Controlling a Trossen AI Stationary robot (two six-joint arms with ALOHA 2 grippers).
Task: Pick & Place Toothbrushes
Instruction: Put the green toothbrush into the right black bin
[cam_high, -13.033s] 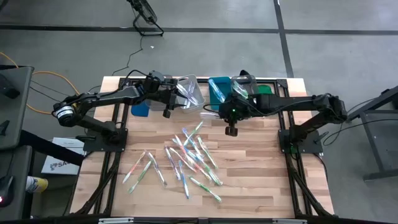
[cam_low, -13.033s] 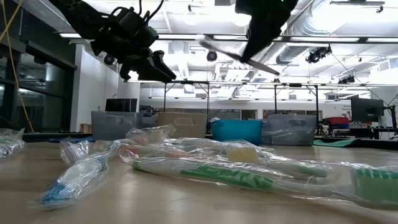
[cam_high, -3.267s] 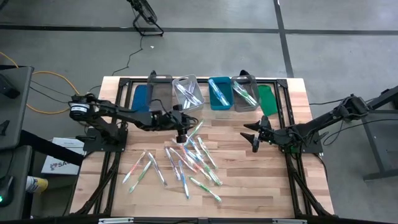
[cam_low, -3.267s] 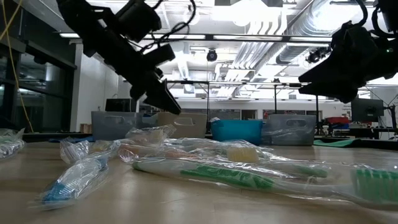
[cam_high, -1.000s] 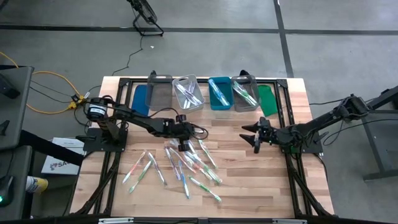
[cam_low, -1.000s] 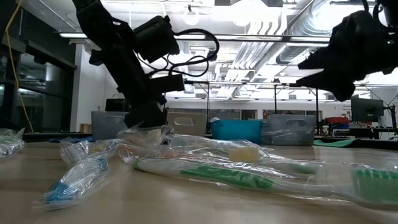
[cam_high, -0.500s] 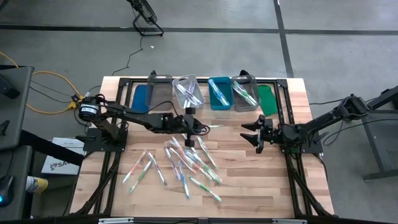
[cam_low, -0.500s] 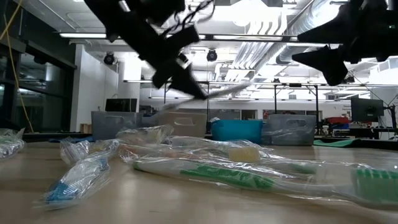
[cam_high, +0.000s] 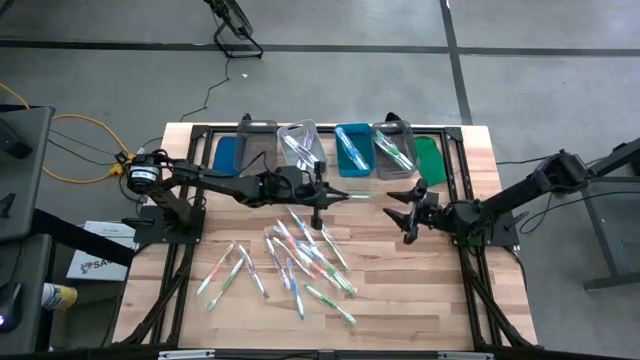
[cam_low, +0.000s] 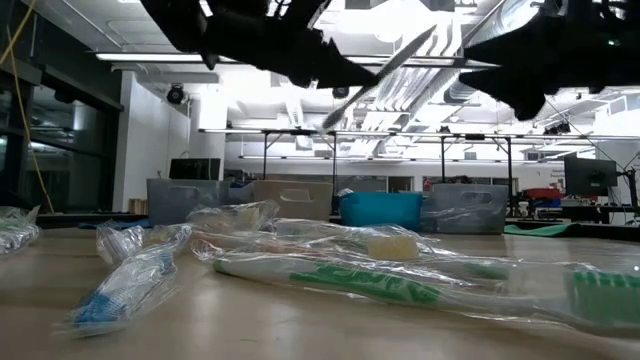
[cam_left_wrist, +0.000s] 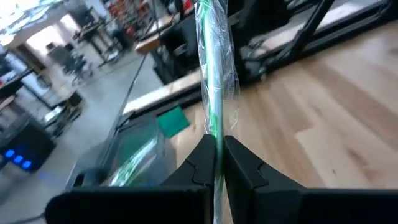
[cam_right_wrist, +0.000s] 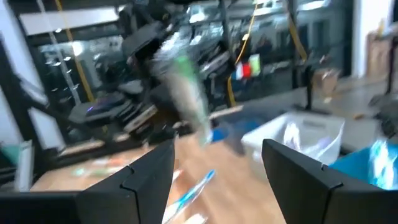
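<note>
Left gripper (cam_left_wrist: 216, 163) pinches a plastic-wrapped, green-accented toothbrush (cam_left_wrist: 214, 68) above the wooden table (cam_high: 420, 290). Right gripper (cam_high: 404, 214) hovers nearby, fingers spread, holding nothing.

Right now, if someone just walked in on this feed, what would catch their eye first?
The left hand, shut on a green wrapped toothbrush, holds it in the air over the middle of the table, pointing toward the open right hand. Below and nearer lies a loose pile of toothbrushes on the wood. At the far edge stands a row of bins, several already holding brushes.
</note>
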